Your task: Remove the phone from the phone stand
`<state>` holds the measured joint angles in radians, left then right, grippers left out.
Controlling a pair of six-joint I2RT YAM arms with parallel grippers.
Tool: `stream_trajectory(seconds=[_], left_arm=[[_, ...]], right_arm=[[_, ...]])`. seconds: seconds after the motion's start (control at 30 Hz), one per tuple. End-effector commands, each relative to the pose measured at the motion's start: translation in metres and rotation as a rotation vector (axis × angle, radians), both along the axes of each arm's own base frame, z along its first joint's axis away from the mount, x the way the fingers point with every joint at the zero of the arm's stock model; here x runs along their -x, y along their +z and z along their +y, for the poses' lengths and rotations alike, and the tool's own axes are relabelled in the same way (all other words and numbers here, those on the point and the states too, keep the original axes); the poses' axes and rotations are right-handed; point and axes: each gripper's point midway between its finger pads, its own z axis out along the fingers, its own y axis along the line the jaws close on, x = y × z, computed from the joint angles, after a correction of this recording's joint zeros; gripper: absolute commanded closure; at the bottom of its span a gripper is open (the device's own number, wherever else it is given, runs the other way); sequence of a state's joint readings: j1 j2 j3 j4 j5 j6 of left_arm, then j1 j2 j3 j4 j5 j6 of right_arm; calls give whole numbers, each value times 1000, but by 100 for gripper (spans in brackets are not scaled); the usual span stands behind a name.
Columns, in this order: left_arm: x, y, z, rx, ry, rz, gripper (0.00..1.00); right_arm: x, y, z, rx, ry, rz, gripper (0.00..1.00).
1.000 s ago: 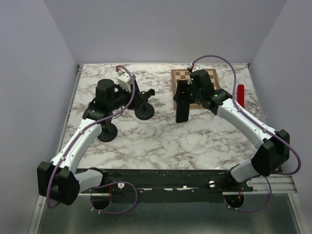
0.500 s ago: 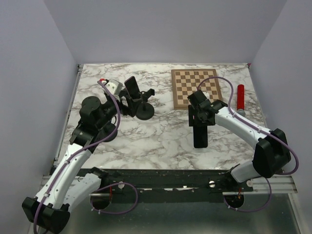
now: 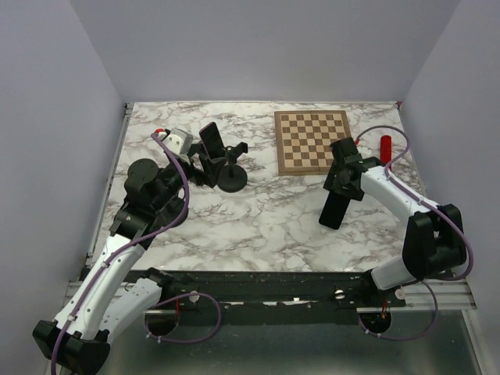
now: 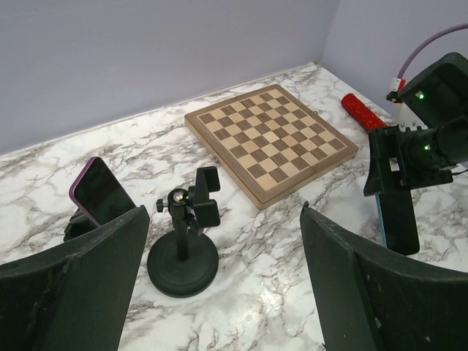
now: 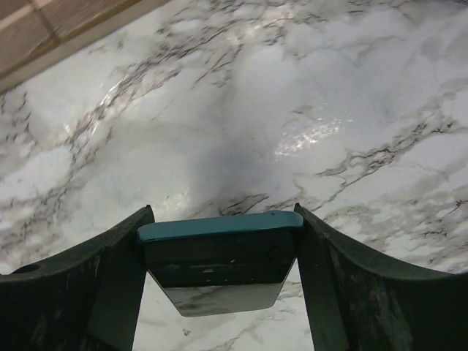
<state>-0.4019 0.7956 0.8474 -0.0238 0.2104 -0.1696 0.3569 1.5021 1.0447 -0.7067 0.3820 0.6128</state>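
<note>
Teal phone (image 5: 219,252): steeply foreshortened in the right wrist view, both side edges hidden against the right end effector (image 5: 221,219); from the left wrist, its upper part is covered. Purple-edged phone (image 4: 102,191): lower corner behind a finger (image 4: 80,285) of the left end effector (image 4: 223,212); its prop indistinct. Red cylinder (image 4: 362,110): one end covered by the right end effector. Chessboard (image 5: 44,22): wholly in view, uncropped.

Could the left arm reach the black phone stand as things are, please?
Probably yes: the left gripper is open and faces the phone stand, with nothing between them.
</note>
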Motion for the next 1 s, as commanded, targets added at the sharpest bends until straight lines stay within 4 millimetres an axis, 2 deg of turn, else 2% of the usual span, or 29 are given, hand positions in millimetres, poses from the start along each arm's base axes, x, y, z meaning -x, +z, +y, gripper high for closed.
stream_trajectory(seconds=[0.0, 0.13, 0.3, 0.43, 0.73, 0.97], left_arm=[[3, 4, -2, 23, -6, -10, 8], [5, 6, -4, 35, -19, -5, 8], [5, 5, -6, 38, -26, 2, 8], [6, 6, -7, 45, -31, 4, 8], [9, 7, -8, 61, -44, 10, 10], [11, 17, -1, 85, -10, -28, 10]], right_arm=[[-16, 6, -13, -182, -214, -80, 99], [-17, -4, -24, -347, -436, -10, 99], [-17, -13, -6, -661, -714, 16, 99], [-13, -27, 1, -795, -925, 22, 99], [-21, -29, -33, -727, -1184, -118, 99], [-20, -46, -32, -663, -1138, -44, 98]])
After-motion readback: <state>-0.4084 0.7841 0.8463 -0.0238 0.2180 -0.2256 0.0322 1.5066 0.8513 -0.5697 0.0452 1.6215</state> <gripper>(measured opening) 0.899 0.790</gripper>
